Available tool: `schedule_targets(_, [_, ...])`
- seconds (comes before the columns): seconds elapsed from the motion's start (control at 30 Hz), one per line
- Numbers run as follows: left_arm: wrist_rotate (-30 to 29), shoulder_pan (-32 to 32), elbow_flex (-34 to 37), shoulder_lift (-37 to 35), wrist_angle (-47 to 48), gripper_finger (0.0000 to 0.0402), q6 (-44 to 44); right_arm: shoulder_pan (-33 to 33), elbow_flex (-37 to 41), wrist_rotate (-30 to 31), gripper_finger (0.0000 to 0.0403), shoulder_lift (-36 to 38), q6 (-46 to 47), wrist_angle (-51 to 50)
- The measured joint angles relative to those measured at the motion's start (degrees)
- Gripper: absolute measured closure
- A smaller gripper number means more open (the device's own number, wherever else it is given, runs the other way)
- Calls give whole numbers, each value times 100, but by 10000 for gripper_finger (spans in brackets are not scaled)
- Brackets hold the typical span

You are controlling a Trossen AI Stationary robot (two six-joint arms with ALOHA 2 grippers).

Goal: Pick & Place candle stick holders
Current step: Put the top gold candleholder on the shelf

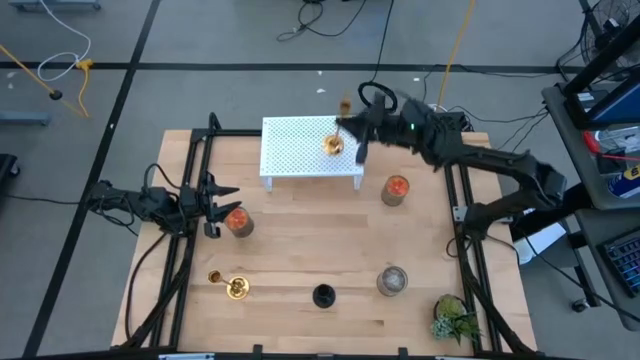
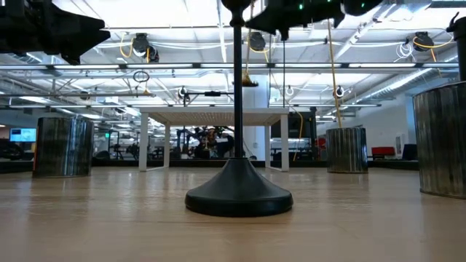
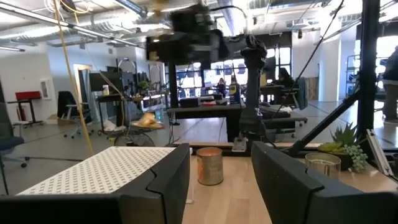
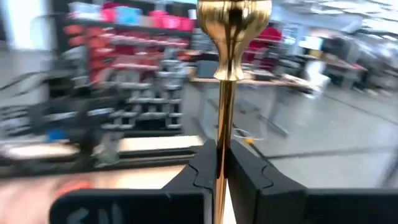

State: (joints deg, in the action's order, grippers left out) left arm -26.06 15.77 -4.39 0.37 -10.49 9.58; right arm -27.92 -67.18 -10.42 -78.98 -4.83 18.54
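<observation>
My right gripper (image 1: 352, 135) is shut on a gold candlestick holder (image 1: 333, 145) over the far right part of the white perforated stand (image 1: 310, 150). The holder's round base (image 3: 148, 121) hangs just above the stand's top. A second gold holder (image 1: 232, 287) stands on its base at the table's near left. The black holder (image 1: 323, 295) stands upright on its flared base (image 2: 239, 195) at the near middle. My left gripper (image 1: 225, 197) is open and empty at the left, next to a can with a red candle (image 1: 238, 222). My right gripper pinches the gold holder's thin stem (image 4: 220, 163) between its two fingers (image 4: 249, 177), below the bulb and cup end (image 4: 233, 37). The fingers lie across the stem. The holder is lifted, roughly upright with its base lowest, close over the stand.
A can with a red candle (image 1: 396, 189) stands right of the stand, and a silver can (image 1: 392, 281) at the near right. A small green plant (image 1: 455, 318) sits at the near right corner. Black frame rails (image 1: 190, 160) run along both table sides.
</observation>
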Motion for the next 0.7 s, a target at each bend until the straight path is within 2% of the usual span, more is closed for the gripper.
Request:
schedule_targets(0.13, [32,0,1,0,1,222,23,-783,33,-25,391,-232,566,15])
schedule_targets(0.27, [33,0,1,-1,-1,222,48,-1187,47,-183,391,-656,688,22])
schedule_targets(0.4, [32,0,1,1,1,222,51,-1257,46,-601,391,-1051,776,533])
schedule_targets(0.5, [31,0,1,1,1,222,46,-1257,42,-633,391,-1197,684,808])
schedule_targets(0.7, [28,0,1,1,1,222,47,-1257,42,-631,391,-1181,517,749])
